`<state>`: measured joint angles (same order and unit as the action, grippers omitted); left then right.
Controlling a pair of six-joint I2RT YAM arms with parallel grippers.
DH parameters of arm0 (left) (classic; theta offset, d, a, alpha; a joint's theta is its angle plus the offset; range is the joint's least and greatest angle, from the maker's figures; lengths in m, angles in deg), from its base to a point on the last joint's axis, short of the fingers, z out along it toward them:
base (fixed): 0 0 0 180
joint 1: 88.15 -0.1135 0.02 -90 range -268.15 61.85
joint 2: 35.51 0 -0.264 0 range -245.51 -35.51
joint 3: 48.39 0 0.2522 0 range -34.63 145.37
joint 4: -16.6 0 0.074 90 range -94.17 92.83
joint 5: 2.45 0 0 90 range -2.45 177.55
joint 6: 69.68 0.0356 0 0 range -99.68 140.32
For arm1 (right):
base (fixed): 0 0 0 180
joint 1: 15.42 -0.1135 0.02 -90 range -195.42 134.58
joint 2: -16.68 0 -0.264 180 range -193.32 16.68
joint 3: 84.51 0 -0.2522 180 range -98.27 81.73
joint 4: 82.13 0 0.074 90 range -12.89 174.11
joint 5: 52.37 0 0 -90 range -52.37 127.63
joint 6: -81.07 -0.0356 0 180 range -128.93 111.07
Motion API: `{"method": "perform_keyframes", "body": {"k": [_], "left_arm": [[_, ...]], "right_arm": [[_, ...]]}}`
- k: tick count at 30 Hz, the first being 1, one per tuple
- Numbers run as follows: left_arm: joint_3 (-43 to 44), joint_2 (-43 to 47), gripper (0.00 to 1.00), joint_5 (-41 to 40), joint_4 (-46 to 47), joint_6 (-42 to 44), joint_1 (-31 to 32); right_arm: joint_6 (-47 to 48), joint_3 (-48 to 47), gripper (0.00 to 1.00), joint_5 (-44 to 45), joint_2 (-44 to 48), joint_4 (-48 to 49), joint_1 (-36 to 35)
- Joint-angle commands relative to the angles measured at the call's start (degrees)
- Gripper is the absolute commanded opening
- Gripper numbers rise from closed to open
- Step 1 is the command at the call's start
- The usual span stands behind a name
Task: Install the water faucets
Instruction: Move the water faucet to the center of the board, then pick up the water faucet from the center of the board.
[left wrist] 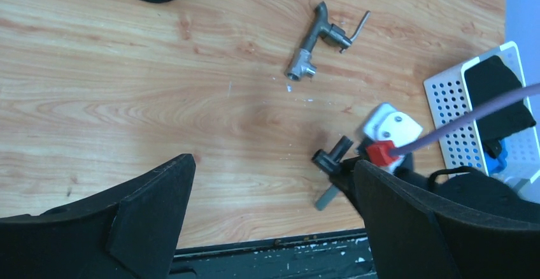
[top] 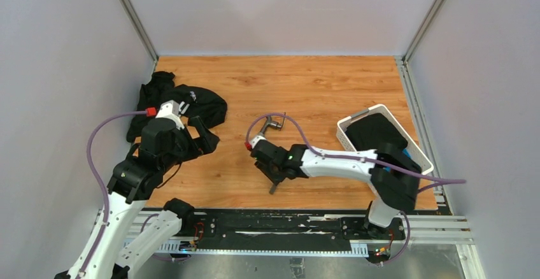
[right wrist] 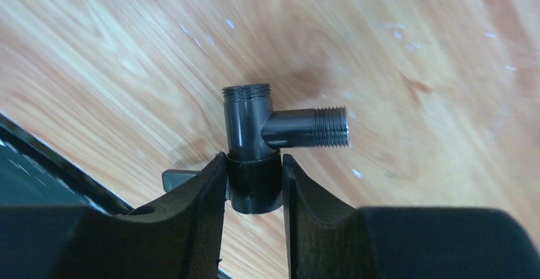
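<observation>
One water faucet piece, a dark-grey tee (right wrist: 248,126) with threaded stubs and a flat lever behind it, sits between the fingers of my right gripper (right wrist: 255,183). Both pads press against its round black body, low over the wood, near the table's front edge (top: 275,180). From the left wrist view the same tee (left wrist: 334,153) pokes out beside the right wrist. A second faucet (top: 272,124), L-shaped with a thin lever handle, lies loose on the table further back (left wrist: 316,37). My left gripper (top: 205,135) hovers wide open at the left with nothing between its fingers (left wrist: 272,163).
A black cloth garment (top: 184,100) is heaped at the left back of the wooden table. A white plastic basket (top: 356,118) holding dark cloth stands at the right. The black rail (top: 267,225) runs along the near edge, close to the right gripper.
</observation>
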<state>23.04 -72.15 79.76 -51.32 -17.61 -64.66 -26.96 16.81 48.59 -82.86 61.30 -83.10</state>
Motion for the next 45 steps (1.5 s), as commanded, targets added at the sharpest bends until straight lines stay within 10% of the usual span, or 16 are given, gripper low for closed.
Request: {"method": "perform_keyframes", "body": {"k": [1, 8, 15, 30, 35, 39, 45], "left_arm": [[-2.50, -0.99, 1.00, 5.99, 6.10, -0.26, -0.02], [-3.06, -3.90, 1.00, 8.02, 7.40, -0.66, -0.02], [-4.95, -0.16, 1.00, -0.23, 5.59, -7.07, -0.02], [-8.27, 0.72, 1.00, 2.72, 6.86, -6.40, -0.02], [-8.18, -0.05, 1.00, 5.83, 6.43, -5.48, -0.02], [-8.54, 1.75, 1.00, 6.46, 6.06, -5.75, -0.02], [-7.37, 2.57, 1.00, 2.68, 2.80, -6.45, -0.02]], "right_arm": [[16.52, 5.13, 0.39, -1.15, 8.16, -4.01, 4.43], [4.18, 2.78, 0.72, -0.68, 12.58, -9.26, 17.59], [-25.50, -10.13, 0.67, -6.26, 1.89, -8.07, 21.63], [-40.38, -37.08, 0.61, -0.83, -26.53, -18.54, 20.55], [-37.83, -45.71, 0.49, 2.29, -32.44, -22.58, 19.64], [-32.96, -51.26, 0.15, 2.45, -36.46, -26.82, 19.60], [-17.92, -37.81, 0.00, -10.86, -28.92, -9.82, 19.37]]}}
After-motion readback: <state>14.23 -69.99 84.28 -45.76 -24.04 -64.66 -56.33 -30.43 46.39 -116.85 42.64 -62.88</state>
